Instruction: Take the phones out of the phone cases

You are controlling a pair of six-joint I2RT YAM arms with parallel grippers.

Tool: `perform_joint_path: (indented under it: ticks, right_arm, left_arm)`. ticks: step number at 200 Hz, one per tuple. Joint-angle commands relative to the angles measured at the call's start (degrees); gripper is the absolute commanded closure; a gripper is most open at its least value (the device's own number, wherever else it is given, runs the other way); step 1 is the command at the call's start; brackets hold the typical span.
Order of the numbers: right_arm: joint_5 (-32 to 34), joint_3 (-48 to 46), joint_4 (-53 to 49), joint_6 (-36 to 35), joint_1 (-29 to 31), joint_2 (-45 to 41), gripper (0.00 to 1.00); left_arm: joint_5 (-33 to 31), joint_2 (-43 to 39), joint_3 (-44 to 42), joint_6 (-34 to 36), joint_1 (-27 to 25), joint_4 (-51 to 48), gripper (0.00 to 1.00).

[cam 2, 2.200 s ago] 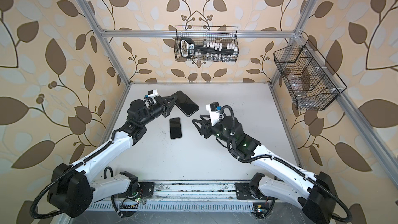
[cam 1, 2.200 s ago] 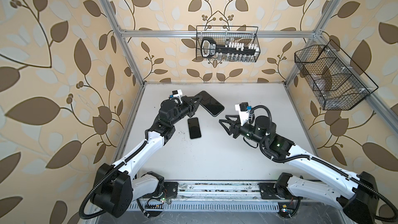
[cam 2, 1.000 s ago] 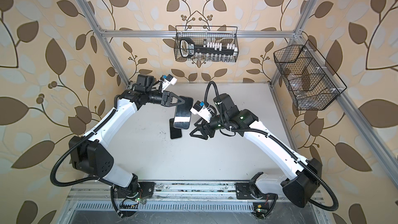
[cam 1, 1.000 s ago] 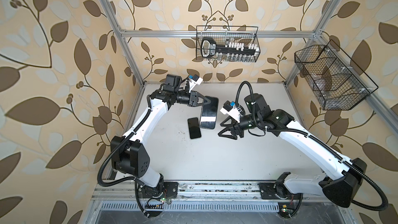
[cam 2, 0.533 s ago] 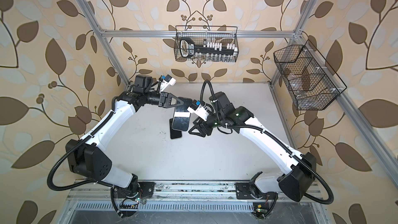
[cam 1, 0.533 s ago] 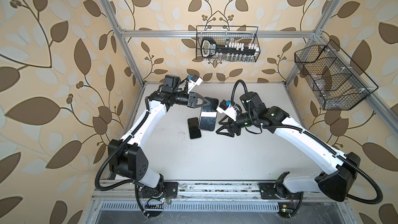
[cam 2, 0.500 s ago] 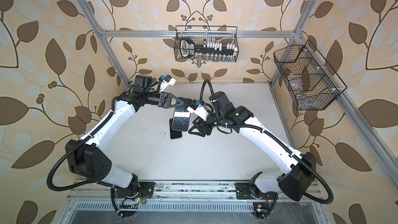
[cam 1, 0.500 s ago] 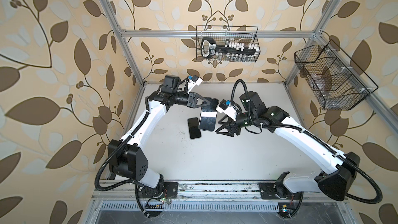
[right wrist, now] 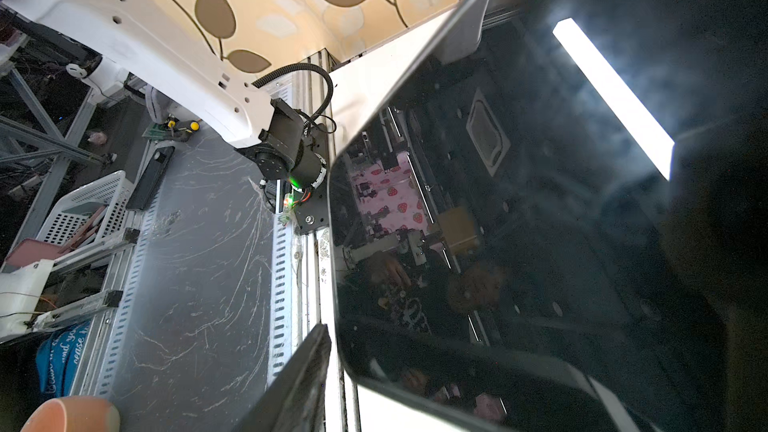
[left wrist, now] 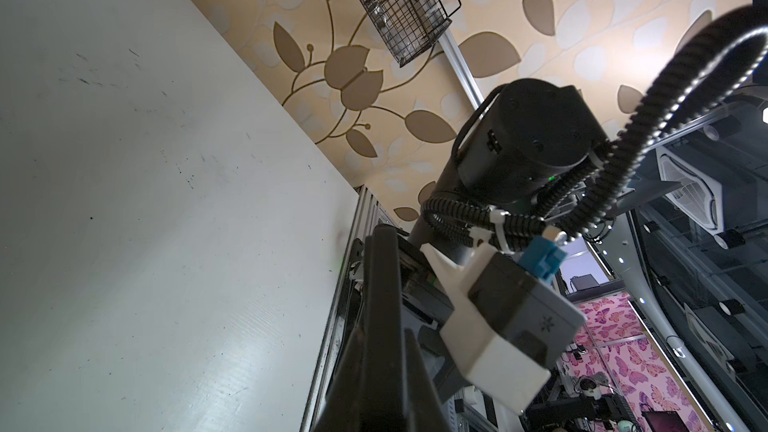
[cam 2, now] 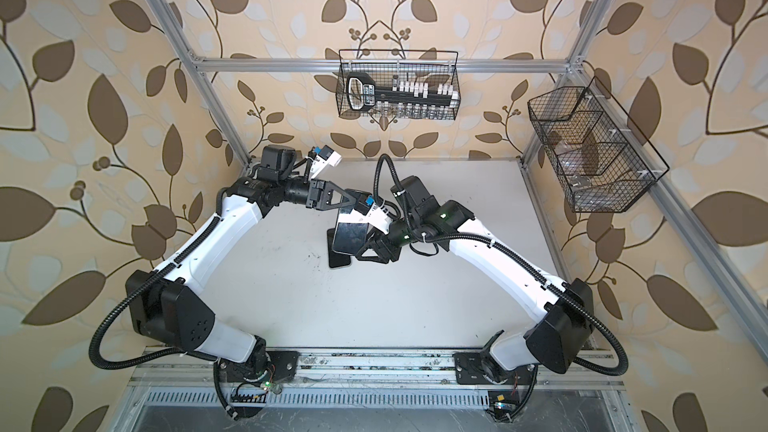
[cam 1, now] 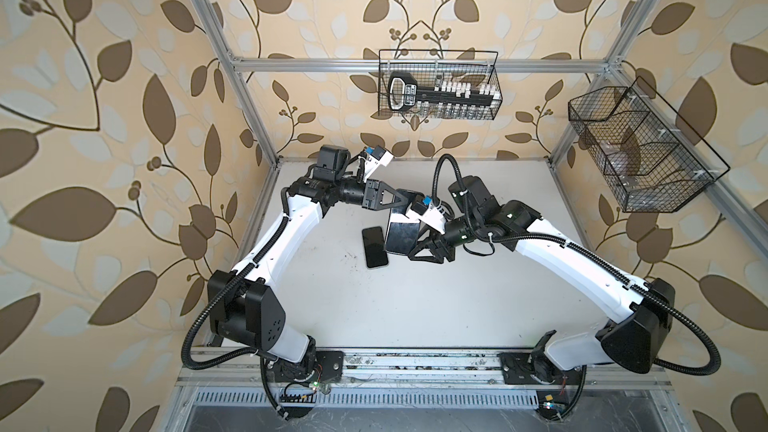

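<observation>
Phone (cam 1: 401,234), dark and glossy: we are finding it held clear of the table (cam 1: 415,305) in both top views. It is hanging roughly upright, with its upper end in the left gripper (cam 1: 409,204), whose jaws are pinching it tight. We are not managing to tell the case apart from the phone. The right wrist view is showing only a grey rim around the phone's reflecting face.

Jaws of the right gripper (cam 1: 415,243): we are seeing them standing apart on either side of the phone's lower part. The one clear finger (right wrist: 299,380) is sitting just off the edge, not touching.

Second phone (cam 1: 374,249): lying flat on the table, partly under the raised one.

Back basket (cam 1: 440,89) and side basket (cam 1: 640,151): both are hanging on the walls, well apart from the arms.
</observation>
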Motion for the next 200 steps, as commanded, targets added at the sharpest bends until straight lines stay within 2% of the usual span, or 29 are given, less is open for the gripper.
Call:
perform_joint_path:
  ticks: [1, 92, 120, 156, 180, 200]
  right_arm:
    - [-2.63, 2.26, 0.02, -1.82, 0.7, 0.66, 0.51]
    - [-3.45, 3.44, -1.93, -3.38, 3.64, 0.25, 0.77]
    - [-2.22, 3.01, -0.63, -2.82, 5.22, -1.16, 0.8]
    - [1.17, 1.59, 4.06, -0.33, 6.59, -3.88, 0.86]
    - [2.63, 0.13, 7.61, 1.49, 6.92, -5.71, 0.86]
    - [2.72, -0.42, 7.75, 1.69, 6.95, -6.32, 0.85]
  left_arm:
    - [4.38, -2.98, -0.21, -0.45, -0.52, 2.44, 1.0]
    - [4.65, -1.56, -0.08, -2.85, -0.53, 4.92, 1.0]
    - [3.73, -1.38, -0.38, -3.98, -0.53, 6.0, 1.0]
    - [2.36, -1.65, -2.54, -9.5, -0.57, 12.37, 1.0]
    - [2.14, -1.9, -4.43, -14.63, -0.62, 18.45, 1.0]
    - [2.0, -2.07, -4.38, -15.49, -0.7, 19.42, 1.0]
